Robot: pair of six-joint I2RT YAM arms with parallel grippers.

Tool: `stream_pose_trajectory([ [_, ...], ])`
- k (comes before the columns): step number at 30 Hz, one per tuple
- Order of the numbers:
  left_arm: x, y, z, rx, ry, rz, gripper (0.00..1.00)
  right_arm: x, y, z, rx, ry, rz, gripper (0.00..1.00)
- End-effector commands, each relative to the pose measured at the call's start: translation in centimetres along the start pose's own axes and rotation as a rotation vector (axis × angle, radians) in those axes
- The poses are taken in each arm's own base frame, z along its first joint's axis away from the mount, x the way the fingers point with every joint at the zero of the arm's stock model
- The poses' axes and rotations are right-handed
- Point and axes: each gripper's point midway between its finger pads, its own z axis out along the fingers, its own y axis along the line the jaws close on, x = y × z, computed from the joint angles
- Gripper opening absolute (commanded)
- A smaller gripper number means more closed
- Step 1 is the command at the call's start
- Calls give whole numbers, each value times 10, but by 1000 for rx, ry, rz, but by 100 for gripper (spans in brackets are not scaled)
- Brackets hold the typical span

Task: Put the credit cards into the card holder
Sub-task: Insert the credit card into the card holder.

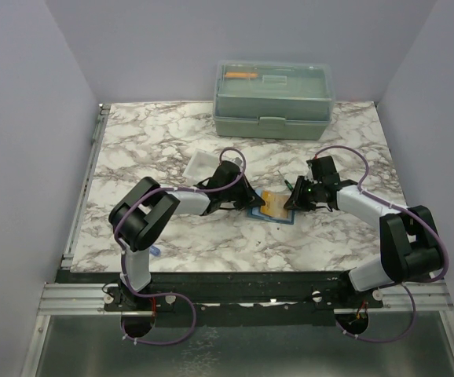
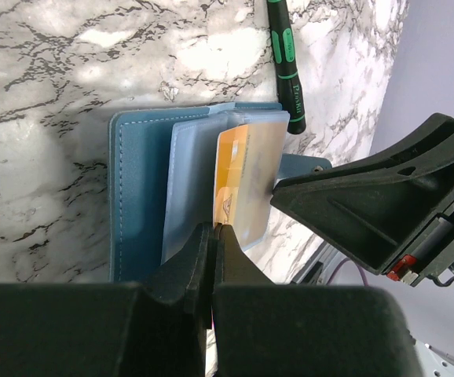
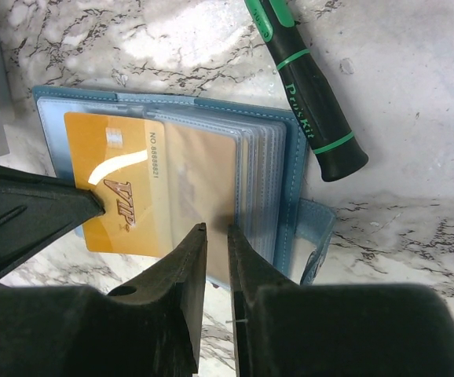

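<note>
In the left wrist view, the left gripper (image 2: 214,232) is seen with its jaws pressed together at the near edge of the card holder (image 2: 137,196). Whether a thin leaf is caught between them cannot be told. Just ahead of those jaws a gold credit card (image 2: 231,184) is lodged partway among the clear sleeves.

In the right wrist view, the right gripper (image 3: 216,236) is held with a narrow gap between its jaws, set at the edge of the sleeve stack. It cannot be made out whether a sleeve is nipped there. To the left of these jaws the card is met by the other gripper's tip.

The step in hand is judged to be the seating of this card in its pocket. A short push along the sleeve is called for next, with the pocket mouth kept open and the holder kept from sliding. No other cards can be seen.

"VIP" is printed on the card, with a number beginning "NO. 888". Beyond the holder, to the right of the right jaws, a green-black screwdriver (image 3: 313,102) is marked "Pro'sKit". Just beyond the left gripper a white tray is set, and far beyond both grippers a pale green box (image 1: 274,98).
</note>
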Motion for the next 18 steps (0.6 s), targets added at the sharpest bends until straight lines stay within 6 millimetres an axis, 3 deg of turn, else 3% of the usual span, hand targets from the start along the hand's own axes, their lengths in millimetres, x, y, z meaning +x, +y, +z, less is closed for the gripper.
stream_pose_trajectory([
  [1, 4, 8, 9, -11, -4, 17, 0, 30, -19, 2, 59, 92, 23, 21],
  [7, 14, 14, 11, -59, 39, 68, 0, 18, -20, -6, 70, 53, 31, 23],
  [11, 19, 17, 18, -102, 62, 120, 0, 25, -23, 1, 66, 80, 36, 23],
  [18, 42, 5, 38, -146, 127, 197, 3, 29, -17, 5, 14, 92, 50, 21],
])
